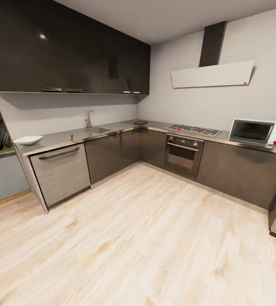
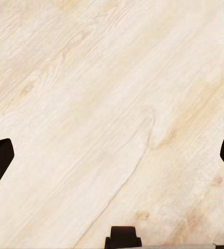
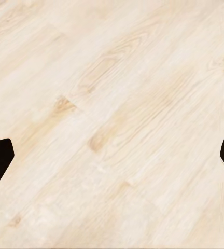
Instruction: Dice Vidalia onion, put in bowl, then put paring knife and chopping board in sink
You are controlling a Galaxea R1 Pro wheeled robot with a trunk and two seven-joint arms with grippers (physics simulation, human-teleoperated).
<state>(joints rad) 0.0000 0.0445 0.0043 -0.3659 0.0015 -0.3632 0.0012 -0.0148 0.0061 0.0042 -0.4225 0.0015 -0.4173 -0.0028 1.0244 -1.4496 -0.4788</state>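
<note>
- You are standing well back from the countertop (image 1: 61,138), on open wood floor (image 1: 146,238).
- The left gripper (image 2: 112,155) and right gripper (image 3: 112,155) are hanging spread wide, gripping nothing, ready for the onion.
- The sink (image 1: 97,130) is sitting mid-run; the bowl (image 1: 27,140) is resting at the countertop's left end, and the chopping board (image 1: 140,123) is lying in its far corner.

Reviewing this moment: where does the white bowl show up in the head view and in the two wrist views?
Head view: the bowl sits at the far left end of the countertop, left of the sink.
Left wrist view: bowl not in it; the open left pincer hangs over the wooden floor.
Right wrist view: bowl not in it; the open right pincer hangs over floor too.
Shared landmark: the pale wooden floor.
</note>
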